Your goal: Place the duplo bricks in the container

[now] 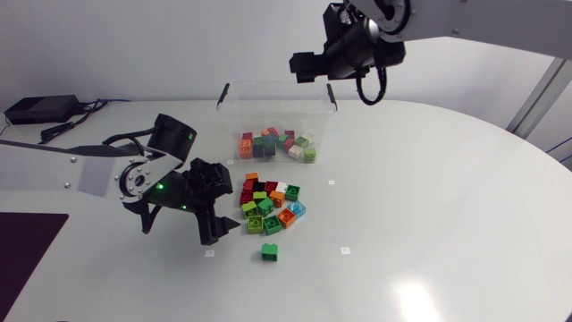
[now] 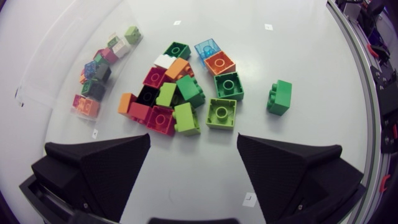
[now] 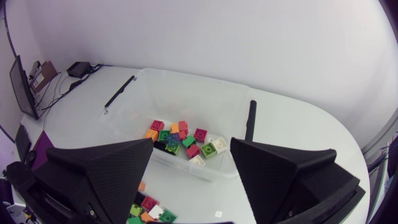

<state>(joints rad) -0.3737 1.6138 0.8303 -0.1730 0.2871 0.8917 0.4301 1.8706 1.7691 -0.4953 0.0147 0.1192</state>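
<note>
Hovering wide open and empty, the left gripper point(image 2: 194, 140) must next descend onto the brick pile point(image 2: 186, 90) just ahead and close on one brick.

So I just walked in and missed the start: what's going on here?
Two robot arms are clearing toy bricks into a clear box. Some bricks already lie in it; a pile sits on the table, one green brick apart. The left hand is open, low beside the pile; the right hand is open above the box, holding nothing.
</note>
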